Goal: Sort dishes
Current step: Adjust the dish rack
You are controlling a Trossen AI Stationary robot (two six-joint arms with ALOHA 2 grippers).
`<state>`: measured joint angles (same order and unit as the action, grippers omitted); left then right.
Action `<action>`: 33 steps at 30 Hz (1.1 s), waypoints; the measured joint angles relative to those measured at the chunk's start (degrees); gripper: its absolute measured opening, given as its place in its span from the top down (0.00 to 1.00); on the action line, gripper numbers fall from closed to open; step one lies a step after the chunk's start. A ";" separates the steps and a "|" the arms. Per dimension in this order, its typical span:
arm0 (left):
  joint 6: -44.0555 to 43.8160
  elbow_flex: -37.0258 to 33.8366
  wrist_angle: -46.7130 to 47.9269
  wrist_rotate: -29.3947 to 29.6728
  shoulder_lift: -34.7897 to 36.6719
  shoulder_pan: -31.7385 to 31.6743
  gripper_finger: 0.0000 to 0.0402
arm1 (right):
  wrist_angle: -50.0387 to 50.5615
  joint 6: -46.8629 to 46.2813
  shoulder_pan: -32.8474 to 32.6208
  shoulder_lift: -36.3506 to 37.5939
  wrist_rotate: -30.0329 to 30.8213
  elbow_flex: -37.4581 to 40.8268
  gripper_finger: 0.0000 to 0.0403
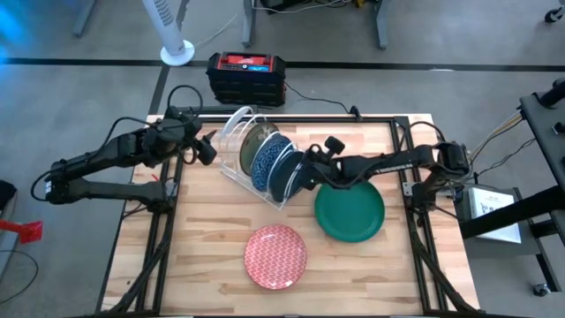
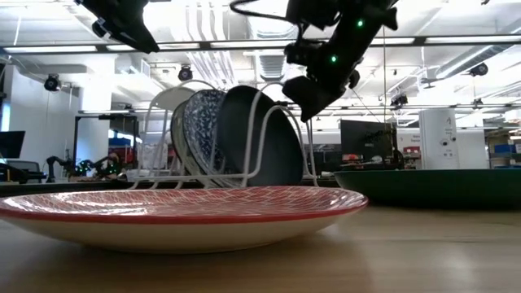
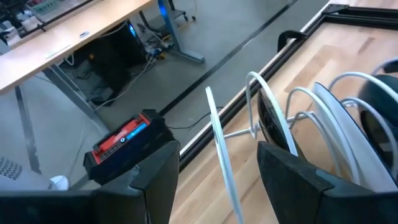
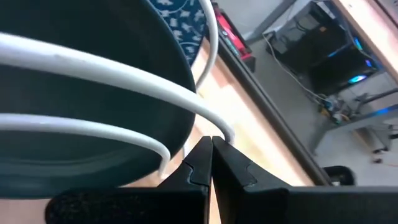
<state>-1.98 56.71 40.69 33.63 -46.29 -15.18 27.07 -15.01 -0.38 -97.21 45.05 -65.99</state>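
Wooden table: rack holds three plates; right end effector closed beside.

The left end effector hovers with fingers spread apart, arm reaching inward from the left, while the right end effector is pinched closed, arm stretched across.

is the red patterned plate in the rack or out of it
Out: the red patterned plate lies flat on the table, apart from the white rack.
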 joint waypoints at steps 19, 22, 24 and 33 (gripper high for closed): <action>0.00 -0.28 -0.57 0.55 -0.50 0.00 0.49 | -6.78 21.82 14.65 0.04 -9.13 0.04 1.00; 0.00 -0.28 -0.59 0.55 -0.61 0.00 0.49 | -8.07 24.17 16.79 0.04 -11.99 0.04 1.00; 0.00 -0.32 -0.60 0.55 -0.61 0.00 0.49 | -9.03 25.67 18.09 0.04 -14.07 0.04 1.00; 0.92 -3.11 -3.61 2.96 -0.55 0.00 0.49 | -13.65 33.03 22.27 0.04 -20.43 0.04 1.00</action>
<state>-1.06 53.60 37.08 36.59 -46.83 -15.18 13.43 18.03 21.90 -97.17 24.62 -65.95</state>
